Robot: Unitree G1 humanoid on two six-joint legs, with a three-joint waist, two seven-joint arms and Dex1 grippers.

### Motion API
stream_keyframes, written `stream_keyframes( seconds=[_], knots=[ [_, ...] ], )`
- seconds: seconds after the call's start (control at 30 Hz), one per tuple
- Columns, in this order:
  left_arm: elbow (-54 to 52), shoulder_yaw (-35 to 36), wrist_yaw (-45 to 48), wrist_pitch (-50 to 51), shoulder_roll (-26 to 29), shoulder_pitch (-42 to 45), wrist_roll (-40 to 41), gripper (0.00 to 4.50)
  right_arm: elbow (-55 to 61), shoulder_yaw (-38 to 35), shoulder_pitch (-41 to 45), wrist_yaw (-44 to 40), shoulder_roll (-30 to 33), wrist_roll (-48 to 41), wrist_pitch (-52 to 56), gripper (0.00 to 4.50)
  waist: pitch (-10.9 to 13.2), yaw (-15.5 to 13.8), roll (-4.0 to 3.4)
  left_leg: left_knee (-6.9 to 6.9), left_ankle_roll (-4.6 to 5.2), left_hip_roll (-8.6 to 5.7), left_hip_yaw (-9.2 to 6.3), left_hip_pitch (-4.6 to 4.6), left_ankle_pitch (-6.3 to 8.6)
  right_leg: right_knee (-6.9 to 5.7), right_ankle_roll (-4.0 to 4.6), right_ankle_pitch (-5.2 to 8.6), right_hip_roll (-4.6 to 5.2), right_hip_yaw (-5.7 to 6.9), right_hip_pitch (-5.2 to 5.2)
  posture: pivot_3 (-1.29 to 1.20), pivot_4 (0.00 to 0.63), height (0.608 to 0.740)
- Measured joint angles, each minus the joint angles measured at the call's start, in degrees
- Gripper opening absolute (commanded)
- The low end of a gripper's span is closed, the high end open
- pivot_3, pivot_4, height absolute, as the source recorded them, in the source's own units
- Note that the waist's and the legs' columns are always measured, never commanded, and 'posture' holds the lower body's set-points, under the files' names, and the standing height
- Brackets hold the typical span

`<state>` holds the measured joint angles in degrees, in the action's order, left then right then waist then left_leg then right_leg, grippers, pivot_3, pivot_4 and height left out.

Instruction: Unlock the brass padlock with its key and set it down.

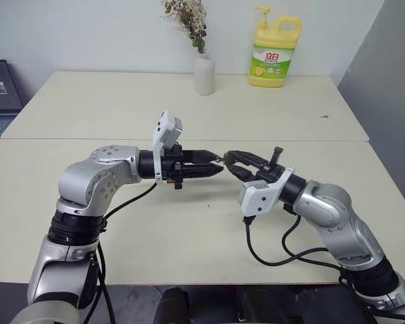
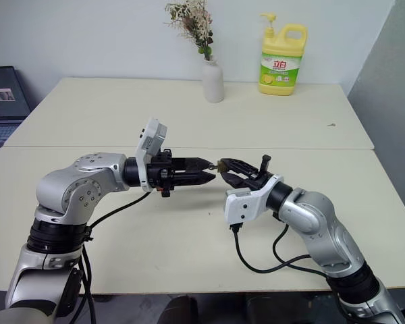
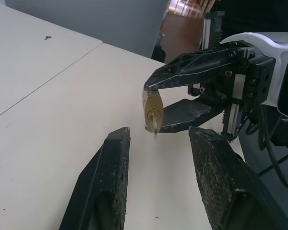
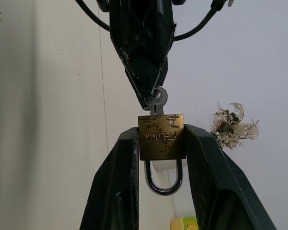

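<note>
The right gripper [image 4: 161, 143] clamped the small golden-brass squarish padlock [image 4: 161, 136] between its two black fingers, holding it in the air above the cream tabletop [image 1: 189, 223], with the silvery U-shaped shackle [image 4: 163, 179] pointing back toward the wrist. The thin silvery key [image 4: 157, 100] sat in the keyhole, projecting toward the left gripper [image 3: 156, 139]. That gripper's fingers stood parted, with the key's bow just ahead of their tips; whether they touched it could not be told. The key's long axis lay roughly in line with the left gripper, the nearer one for turning it.
</note>
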<state>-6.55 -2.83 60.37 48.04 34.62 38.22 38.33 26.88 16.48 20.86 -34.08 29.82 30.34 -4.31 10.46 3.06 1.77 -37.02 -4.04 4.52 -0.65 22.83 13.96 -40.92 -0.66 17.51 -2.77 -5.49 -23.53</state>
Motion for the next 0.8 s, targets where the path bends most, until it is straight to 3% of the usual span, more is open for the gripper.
stream_keyframes(
  seconds=[0.27, 0.37, 0.53, 0.8],
  knots=[
    [1.47, 0.0, -0.77, 0.05, -0.76, 0.78, -0.02, 2.03, 0.0, 0.0, -0.19, -0.37, 0.01, -0.04, 0.13, 0.94, 0.0, 0.01, 0.0, 0.0, 0.0, 0.0, -0.01, 0.0, 0.0, 0.0, 0.01, 0.0, 0.0, 0.0, 0.0, 0.0, 0.15, 0.74],
    [1.58, 0.0, -0.67, 0.04, -0.84, 0.78, -0.02, 1.44, 0.0, 0.0, -0.24, -0.62, 0.01, -0.06, 0.2, 0.94, 0.0, 0.0, 0.0, 0.0, 0.0, 0.0, -0.01, 0.01, 0.0, 0.0, 0.01, 0.0, 0.0, 0.0, 0.0, 0.0, 0.15, 0.74],
    [1.65, -0.02, 0.04, 0.03, -0.88, 0.79, 0.02, 0.0, 0.0, 0.0, -0.28, -0.78, 0.01, -0.08, 0.27, 0.94, 0.0, 0.01, 0.0, 0.0, 0.0, 0.0, -0.01, 0.01, 0.0, 0.0, 0.01, 0.0, 0.0, 0.0, 0.0, 0.0, 0.15, 0.74],
    [1.65, -0.29, 0.49, -0.59, -1.04, 0.78, -0.45, 0.0, 0.0, -0.07, -0.41, -0.81, 0.08, -0.1, 0.33, 0.94, 0.0, 0.0, 0.0, 0.0, 0.0, 0.0, -0.01, 0.01, 0.0, 0.0, 0.01, 0.0, 0.0, 0.0, 0.0, 0.0, 0.15, 0.74]
  ],
)
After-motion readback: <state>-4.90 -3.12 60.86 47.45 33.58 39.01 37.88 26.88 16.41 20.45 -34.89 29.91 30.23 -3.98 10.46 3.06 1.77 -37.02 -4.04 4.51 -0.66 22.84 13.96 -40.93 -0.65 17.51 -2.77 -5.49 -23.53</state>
